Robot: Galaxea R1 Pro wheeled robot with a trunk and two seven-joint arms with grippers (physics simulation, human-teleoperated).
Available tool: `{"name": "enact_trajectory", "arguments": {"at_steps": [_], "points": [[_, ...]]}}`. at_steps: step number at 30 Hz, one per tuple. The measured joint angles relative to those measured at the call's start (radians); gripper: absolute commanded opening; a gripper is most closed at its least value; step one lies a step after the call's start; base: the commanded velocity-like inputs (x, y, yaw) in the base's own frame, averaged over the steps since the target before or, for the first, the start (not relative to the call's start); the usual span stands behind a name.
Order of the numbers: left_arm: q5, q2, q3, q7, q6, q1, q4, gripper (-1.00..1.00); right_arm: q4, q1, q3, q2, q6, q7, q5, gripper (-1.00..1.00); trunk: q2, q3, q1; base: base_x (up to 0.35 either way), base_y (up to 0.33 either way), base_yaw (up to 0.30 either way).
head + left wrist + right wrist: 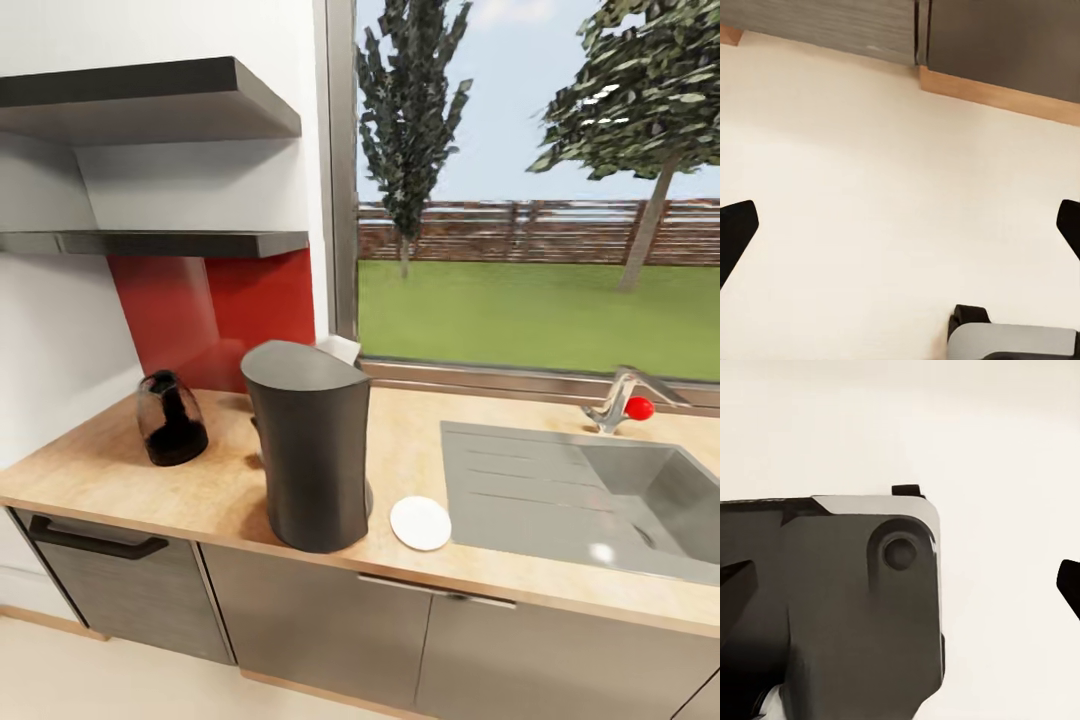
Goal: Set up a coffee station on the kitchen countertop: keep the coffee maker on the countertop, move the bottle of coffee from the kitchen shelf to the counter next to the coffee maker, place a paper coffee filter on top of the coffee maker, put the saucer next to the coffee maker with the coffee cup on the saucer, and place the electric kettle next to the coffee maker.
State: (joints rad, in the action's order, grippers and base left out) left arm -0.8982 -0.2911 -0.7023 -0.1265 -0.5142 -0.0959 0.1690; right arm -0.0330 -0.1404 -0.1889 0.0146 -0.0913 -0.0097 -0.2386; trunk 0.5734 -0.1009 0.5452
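The tall dark grey coffee maker (310,450) stands near the front of the tan countertop (220,480). The squat smoky-glass electric kettle (172,418) sits to its left, apart from it. A white saucer (420,523) lies bare just right of the machine's base. Behind the machine's top peeks a small white wedge, the paper coffee filter (342,349). The thin kitchen shelf (160,243) looks bare. The bottle of coffee and the coffee cup are out of view. My left gripper (902,229) and right gripper (904,585) both hang open over the floor, holding nothing.
A grey sink (600,500) with a red-knobbed faucet (625,400) fills the counter's right part. A thicker dark slab (150,100) hangs above the thin shelf. Dark cabinet fronts (997,37) rise past the pale floor. My own dark base (832,607) lies under the right gripper.
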Motion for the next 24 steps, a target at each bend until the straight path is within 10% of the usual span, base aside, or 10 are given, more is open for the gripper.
{"name": "enact_trajectory", "arguments": {"at_steps": [24], "points": [[0.002,0.0,-0.001,0.003,0.002,0.0,-0.005,1.0,0.0,0.0,0.002,0.004,0.001,0.0,0.0,1.0,0.0,0.0,0.0,0.049,0.3,0.0]]}}
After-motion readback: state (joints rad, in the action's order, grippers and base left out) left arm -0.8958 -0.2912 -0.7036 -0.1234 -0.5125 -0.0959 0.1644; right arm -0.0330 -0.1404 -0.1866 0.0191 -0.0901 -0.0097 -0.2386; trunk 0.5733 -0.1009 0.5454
